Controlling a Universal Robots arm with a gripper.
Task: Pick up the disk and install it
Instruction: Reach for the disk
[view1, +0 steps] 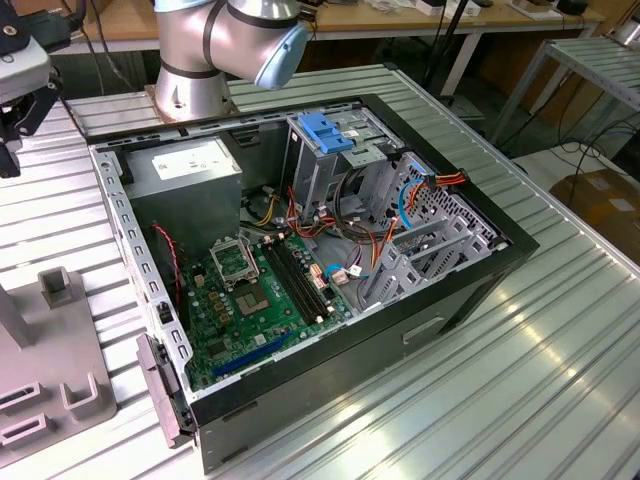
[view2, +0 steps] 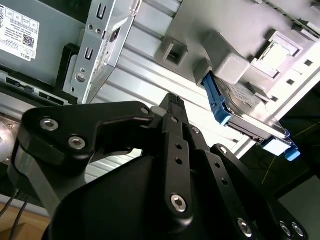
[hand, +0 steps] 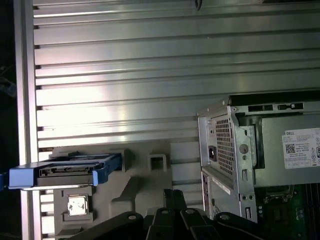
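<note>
Clearance separates the gripper (view2: 172, 100) from the disk (view2: 248, 114): the 2 are apart, with bare ribbed table (hand: 125, 75) between them. In both wrist views the black fingers seem drawn together at their tips, with nothing between them. The disk rests in a grey fixture (hand: 145, 175) near the table's edge, its blue carrier rail (hand: 102, 170) wrapped around the grey metal body. 1 blue end tab (view2: 293, 154) pokes out past the fixture. In the first wrist view the disk is seen edge-on, and its long axis appears to run parallel with the table's ribs. The fingertips point toward the table with the disk off to 1 side and the computer case (view1: 470, 290) to the other, so the only arm sits between pick-up place and destination.

In the exterior view the case lies open on its side. Inside are a green motherboard (view1: 250, 300), a grey power supply (view1: 185, 170), loose coloured cables (view1: 370, 250) and a tall drive cage (view1: 310, 180) topped by a blue latch (view1: 325, 130).
</note>
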